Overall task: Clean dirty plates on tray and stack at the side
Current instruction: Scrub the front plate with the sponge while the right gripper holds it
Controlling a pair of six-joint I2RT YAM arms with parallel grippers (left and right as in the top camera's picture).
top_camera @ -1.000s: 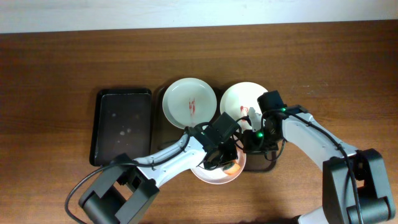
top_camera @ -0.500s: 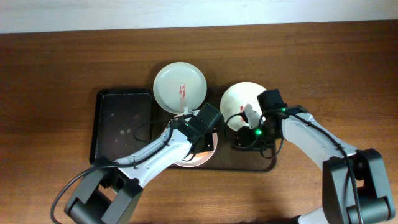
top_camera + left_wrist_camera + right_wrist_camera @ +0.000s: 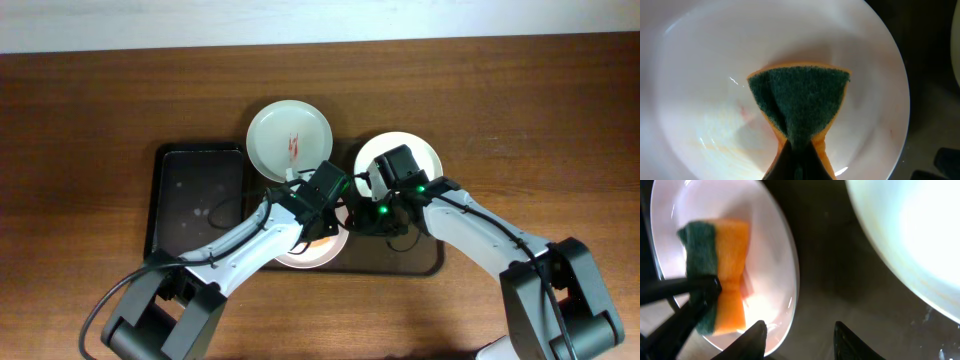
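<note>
— How is the left gripper (image 3: pixel 799 152) found?
— It is closed upon a sponge (image 3: pixel 799 102), which is pinched across its middle and so folded (green scouring face towards the wrist camera, orange foam behind). The sponge is pressed into the near plate (image 3: pixel 695 70), where faint reddish-orange streaks are seen.
— And the right gripper (image 3: pixel 801 339)?
— Its fingers are spread apart and nothing is held between them. It is hung over the dark floor of the tray (image 3: pixel 820 270), just beside the near plate's rim. Whether that rim is touched by one finger cannot be told.
— Where are the plates placed?
— The near plate is set at the tray's front left, under the left gripper. The far plate (image 3: pixel 290 140), faintly greenish and marked by a red smear, is laid at the tray's back left corner. Whether it is wholly inside the raised rim cannot be told. The right plate (image 3: pixel 425 155) is laid at the back right and is partly covered by the right arm.
— What else is seen?
— A smaller black tray (image 3: pixel 195 205), speckled with drops, is placed just to the left of the brown one on the wooden table (image 3: pixel 100 100).
</note>
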